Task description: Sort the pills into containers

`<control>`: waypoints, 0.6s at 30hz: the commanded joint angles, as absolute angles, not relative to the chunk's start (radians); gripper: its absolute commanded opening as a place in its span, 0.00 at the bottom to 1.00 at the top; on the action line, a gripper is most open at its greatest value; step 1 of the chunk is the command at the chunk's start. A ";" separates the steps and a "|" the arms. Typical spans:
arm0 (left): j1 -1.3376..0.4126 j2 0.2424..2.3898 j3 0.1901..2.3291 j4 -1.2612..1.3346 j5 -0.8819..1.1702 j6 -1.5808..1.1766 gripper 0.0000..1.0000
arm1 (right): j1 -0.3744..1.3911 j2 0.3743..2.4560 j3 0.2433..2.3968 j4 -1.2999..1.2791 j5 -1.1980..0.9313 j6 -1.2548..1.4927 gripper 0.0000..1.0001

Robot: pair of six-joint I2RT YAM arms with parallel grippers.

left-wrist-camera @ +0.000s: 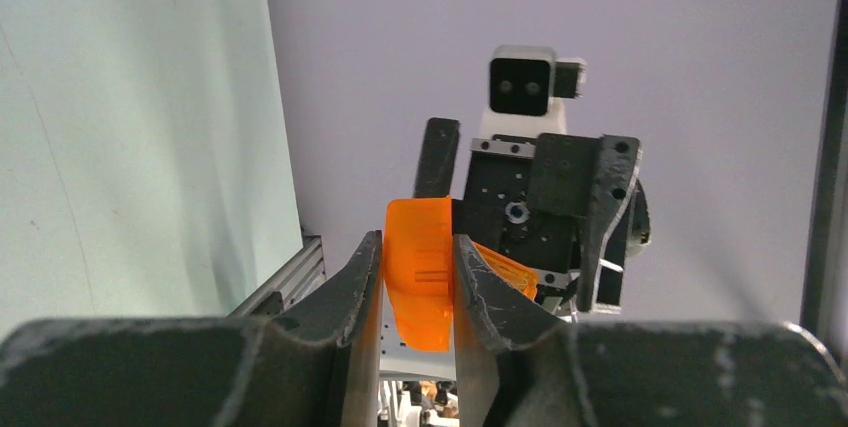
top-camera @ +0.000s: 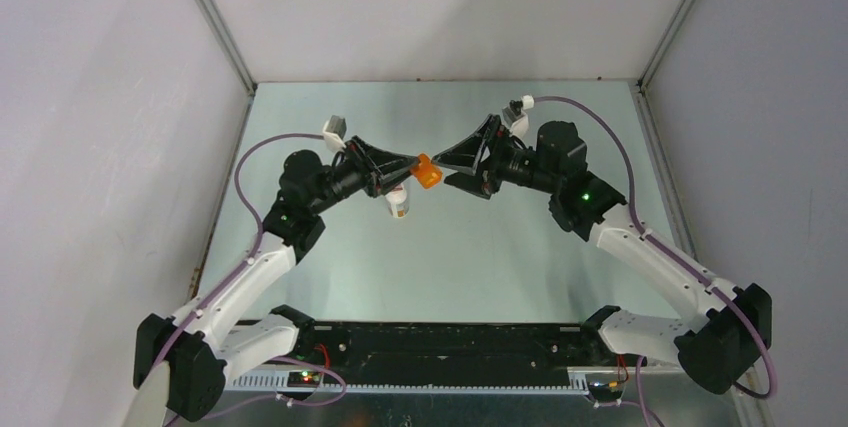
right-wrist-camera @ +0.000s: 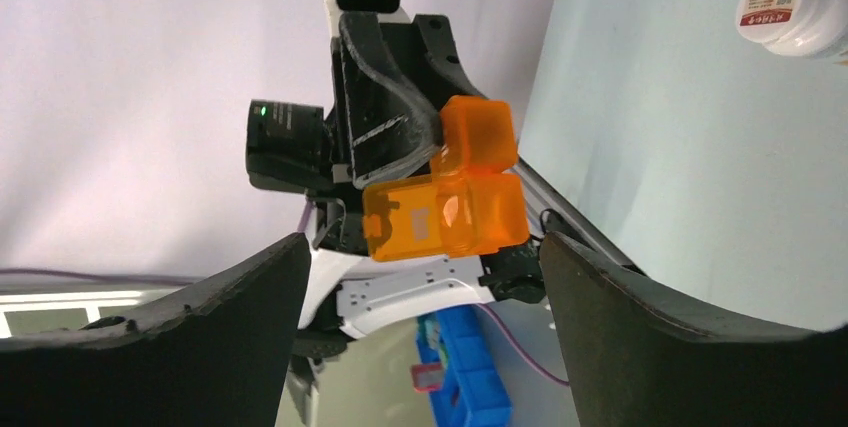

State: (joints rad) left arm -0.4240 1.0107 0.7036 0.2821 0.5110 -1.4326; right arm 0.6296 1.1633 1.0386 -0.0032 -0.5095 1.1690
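Left gripper (left-wrist-camera: 418, 247) clamped on orange cup (top-camera: 427, 171), mid-air; right gripper (right-wrist-camera: 422, 247) spread wide, empty (cup straight ahead, near fingertips).

A pale green worktop (top-camera: 450, 267) fills the enclosure floor. Plain lavender-grey walls close it in at 12 o'clock (top-camera: 440, 7), 9 o'clock (top-camera: 90, 147) and 3 o'clock (top-camera: 770, 127), joined by aluminium corner posts (top-camera: 210, 17). A black rail (top-camera: 450, 347) runs along 6 o'clock. The light is soft and even.
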 commanded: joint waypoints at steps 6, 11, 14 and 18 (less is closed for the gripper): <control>-0.420 0.969 0.783 0.337 0.540 -1.473 0.00 | 0.623 1.181 1.019 0.143 -0.535 1.318 0.82; -0.419 0.970 0.790 0.341 0.530 -1.480 0.00 | 0.627 1.215 1.022 0.178 -0.573 1.315 0.76; -0.419 0.976 0.801 0.351 0.529 -1.483 0.00 | 0.641 1.241 1.022 0.203 -0.601 1.309 0.73; -0.420 0.982 0.812 0.349 0.532 -1.482 0.00 | 0.654 1.257 1.021 0.213 -0.610 1.298 0.68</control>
